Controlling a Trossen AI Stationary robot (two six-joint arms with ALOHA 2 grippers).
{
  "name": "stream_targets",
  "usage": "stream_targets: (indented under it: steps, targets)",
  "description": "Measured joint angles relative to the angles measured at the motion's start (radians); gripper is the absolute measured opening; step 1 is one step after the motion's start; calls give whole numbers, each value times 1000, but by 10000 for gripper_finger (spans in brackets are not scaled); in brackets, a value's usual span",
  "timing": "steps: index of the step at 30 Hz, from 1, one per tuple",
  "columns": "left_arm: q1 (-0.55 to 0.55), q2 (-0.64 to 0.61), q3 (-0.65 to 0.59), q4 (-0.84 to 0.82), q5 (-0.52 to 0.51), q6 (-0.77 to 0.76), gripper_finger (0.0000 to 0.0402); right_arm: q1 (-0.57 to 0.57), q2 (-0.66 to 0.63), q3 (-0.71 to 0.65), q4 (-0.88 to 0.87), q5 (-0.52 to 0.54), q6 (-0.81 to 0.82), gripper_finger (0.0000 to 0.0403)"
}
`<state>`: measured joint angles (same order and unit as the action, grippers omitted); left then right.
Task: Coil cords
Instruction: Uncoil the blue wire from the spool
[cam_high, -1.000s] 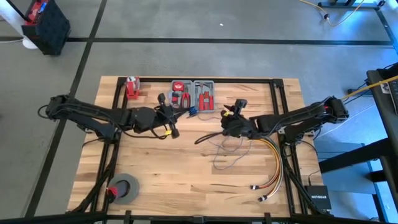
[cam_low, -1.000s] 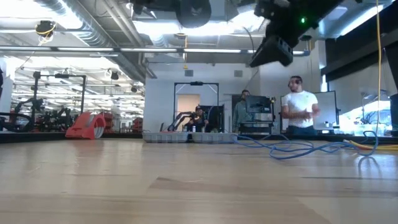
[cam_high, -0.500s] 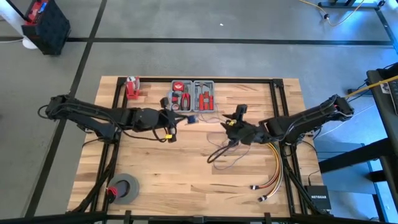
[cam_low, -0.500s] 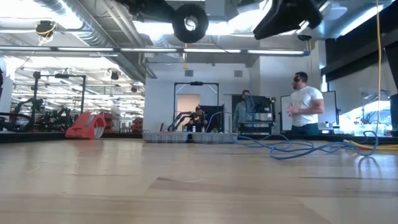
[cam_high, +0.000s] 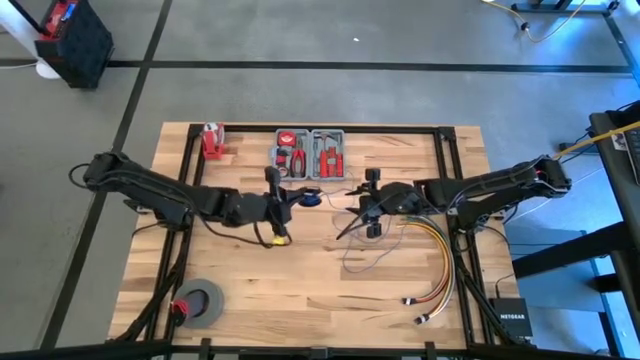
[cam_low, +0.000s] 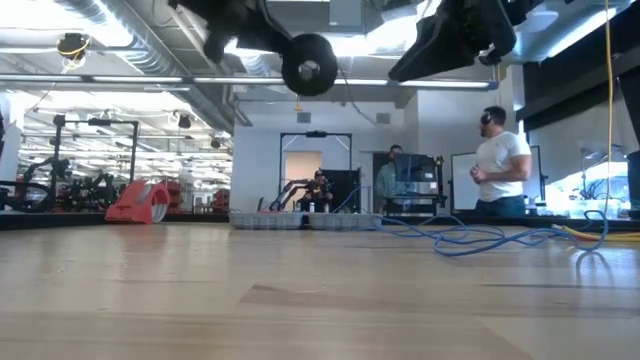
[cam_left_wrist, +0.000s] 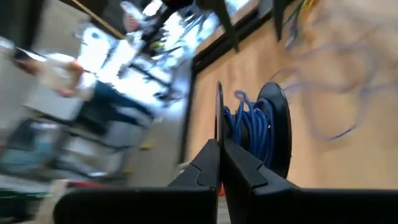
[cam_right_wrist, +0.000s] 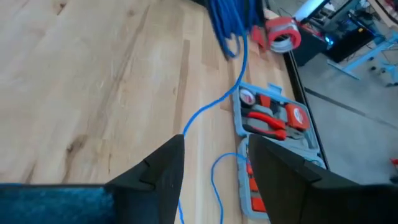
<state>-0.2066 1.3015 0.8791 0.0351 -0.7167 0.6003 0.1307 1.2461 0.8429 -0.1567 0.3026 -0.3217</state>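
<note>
High view: cords (cam_high: 362, 252) seemingly loose

1. The table (cam_high: 300, 290) is pale wood planks in a black frame, standing on a grey concrete floor (cam_high: 300, 95) crossed by dark lines.
2. Far across the room, exposed ducts (cam_low: 110, 25) and strip lights run along the ceiling.
3. A doorway (cam_low: 316, 165) opens in the far white wall.
4. A person in a white shirt (cam_low: 500, 165) stands at the right, by a desk with screens (cam_low: 415, 185).
5. On the left stand dark racks (cam_low: 95, 160).
</note>
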Motion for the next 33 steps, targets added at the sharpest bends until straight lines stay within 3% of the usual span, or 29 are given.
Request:
stream_targets:
  steps: [3,7,18,20,24,29,33]
  targets:
    - [-12,40,0,67,-78,112,0,-3,-1,0,-1,0,1,184]
    - [-22,66,0,161,-103,192,0,-2,-1,0,24,0,3,184]
    - [-30,66,0,187,-103,174,0,-15,138,1,275,-16,21,184]
    - [-30,66,0,187,-103,173,0,-15,160,1,324,39,0,179]
    - [-30,66,0,185,-103,172,0,-16,171,3,371,127,-28,136]
    - [-30,66,0,186,-103,166,0,-15,172,3,370,138,-45,53]
    - [-30,66,0,185,-103,162,0,-12,172,3,350,137,-1,13]
